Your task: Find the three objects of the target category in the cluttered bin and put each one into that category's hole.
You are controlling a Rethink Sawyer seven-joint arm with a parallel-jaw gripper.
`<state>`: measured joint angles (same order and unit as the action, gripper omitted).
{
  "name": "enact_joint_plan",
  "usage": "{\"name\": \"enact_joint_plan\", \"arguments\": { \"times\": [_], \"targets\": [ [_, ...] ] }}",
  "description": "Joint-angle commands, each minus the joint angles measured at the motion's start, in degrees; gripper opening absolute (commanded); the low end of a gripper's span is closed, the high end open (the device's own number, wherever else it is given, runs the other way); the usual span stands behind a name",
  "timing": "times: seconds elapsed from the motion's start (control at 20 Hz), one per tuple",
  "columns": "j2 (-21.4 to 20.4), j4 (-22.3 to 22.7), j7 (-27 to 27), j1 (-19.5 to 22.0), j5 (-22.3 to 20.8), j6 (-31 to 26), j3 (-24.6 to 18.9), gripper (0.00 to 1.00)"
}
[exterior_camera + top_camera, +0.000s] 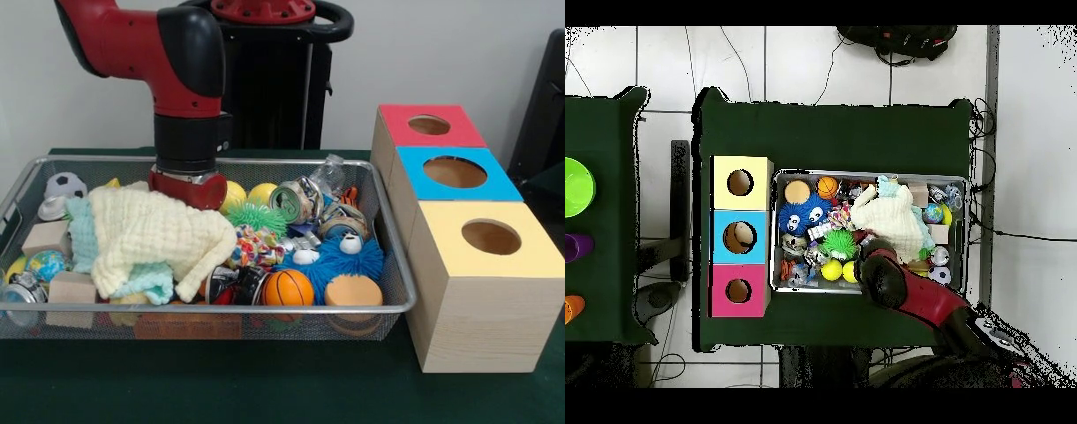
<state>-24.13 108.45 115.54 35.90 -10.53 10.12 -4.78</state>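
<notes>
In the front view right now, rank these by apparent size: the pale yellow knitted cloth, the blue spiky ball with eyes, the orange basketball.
1. Pale yellow knitted cloth
2. Blue spiky ball with eyes
3. Orange basketball, though it sits nearest the camera.

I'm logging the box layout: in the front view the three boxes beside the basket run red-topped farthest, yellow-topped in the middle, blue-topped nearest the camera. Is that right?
Not quite. The front view shows the red-topped box farthest, but the blue-topped box sits in the middle and the yellow-topped box is nearest the camera, all beside the basket.
</notes>
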Motion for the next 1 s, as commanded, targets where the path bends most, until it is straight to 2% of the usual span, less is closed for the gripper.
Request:
{"name": "enact_joint_plan", "arguments": {
  "times": [0.05,0.2,0.35,0.45,0.7,1.0],
  "targets": [
    [-5.25,-2.22,12.26,-6.64,9.12,-0.35,5.5,1.0],
    [-9.84,1.13,12.53,-8.03,11.43,-6.59,5.75,1.0],
    [-13.9,4.64,12.94,-6.27,12.86,-11.03,3.03,1.0],
    [-15.13,6.01,12.62,-4.85,13.06,-11.9,1.39,1.0],
    [-14.54,6.51,11.21,-1.45,12.04,-9.87,-1.57,1.0],
    [-13.46,5.88,10.87,-0.89,11.63,-7.67,-2.22,1.0]
  ]
}}
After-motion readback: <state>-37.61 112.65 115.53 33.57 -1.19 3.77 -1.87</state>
